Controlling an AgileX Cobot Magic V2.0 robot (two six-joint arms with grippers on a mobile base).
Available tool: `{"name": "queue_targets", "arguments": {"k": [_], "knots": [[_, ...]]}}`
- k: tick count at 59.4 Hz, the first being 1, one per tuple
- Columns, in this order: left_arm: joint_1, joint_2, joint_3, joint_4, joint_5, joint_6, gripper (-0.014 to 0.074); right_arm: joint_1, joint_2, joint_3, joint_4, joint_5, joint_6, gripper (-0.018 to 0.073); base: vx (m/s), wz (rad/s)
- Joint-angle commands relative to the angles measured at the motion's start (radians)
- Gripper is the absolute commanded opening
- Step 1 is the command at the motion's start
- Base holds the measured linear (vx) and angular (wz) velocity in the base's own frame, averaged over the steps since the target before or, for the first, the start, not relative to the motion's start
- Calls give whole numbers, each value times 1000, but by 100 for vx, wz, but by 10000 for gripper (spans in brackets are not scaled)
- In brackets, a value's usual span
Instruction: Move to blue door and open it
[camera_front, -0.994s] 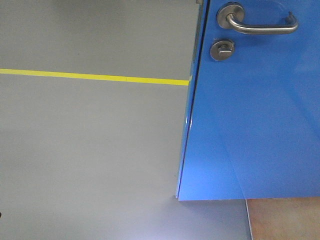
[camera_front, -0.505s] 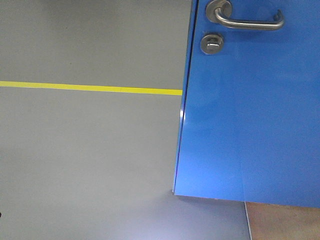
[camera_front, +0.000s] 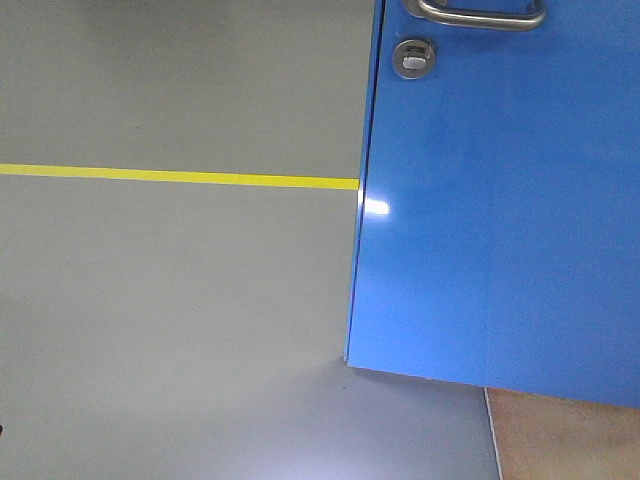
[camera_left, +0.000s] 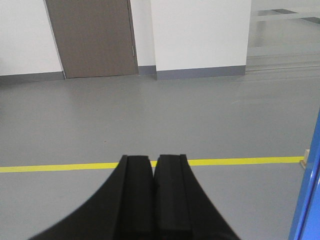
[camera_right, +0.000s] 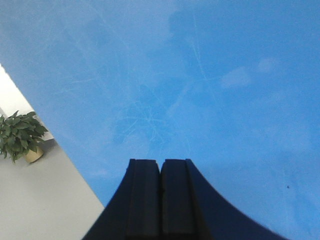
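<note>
The blue door (camera_front: 500, 210) fills the right of the front view, its free edge toward the left. Its silver lever handle (camera_front: 480, 14) is cut off by the top edge, with the round thumb-turn lock (camera_front: 413, 58) just below. The door's edge shows in the left wrist view (camera_left: 309, 200) at the far right. The door panel (camera_right: 200, 75) fills the right wrist view close up. My left gripper (camera_left: 153, 162) is shut and empty over the grey floor. My right gripper (camera_right: 160, 162) is shut and empty, pointing at the blue panel.
A yellow floor line (camera_front: 180, 177) runs across the grey floor left of the door. A brown door (camera_left: 92, 37) and white walls stand far ahead in the left wrist view. A potted plant (camera_right: 20, 136) sits at the left of the right wrist view. An orange floor patch (camera_front: 565, 435) lies under the door.
The door handle and lock have slid up and left in the front view; the handle is now partly out of frame. The door's bottom edge sits higher and tilts more.
</note>
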Motion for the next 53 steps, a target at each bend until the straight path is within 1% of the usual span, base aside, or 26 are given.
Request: {"name": "queue_targets", "arguments": {"k": [1, 30, 33, 38, 45, 49, 53], "knots": [[-7, -13, 6, 0, -84, -3, 70, -3, -38, -29, 0, -81, -8, -8, 0, 1], [-7, -13, 6, 0, -84, -3, 70, -3, -38, -29, 0, -77, -8, -8, 0, 0], [-7, -13, 6, 0, -84, -3, 70, -3, -32, -29, -12, -81, -8, -8, 0, 0], [-7, -13, 6, 0, -84, -3, 70, -3, -38, -29, -77, -52, -22, -8, 0, 0], [-7, -13, 6, 0, -84, -3, 70, 2, -93, -3, -206, 58, -84, -8, 0, 0], [-7, -13, 6, 0, -84, -3, 70, 23, -153, 68, -266, 81, -150, -8, 0, 0], [-7, -13, 6, 0, -84, -3, 70, 39, -232, 192, -292, 48, -220, -8, 0, 0]]}}
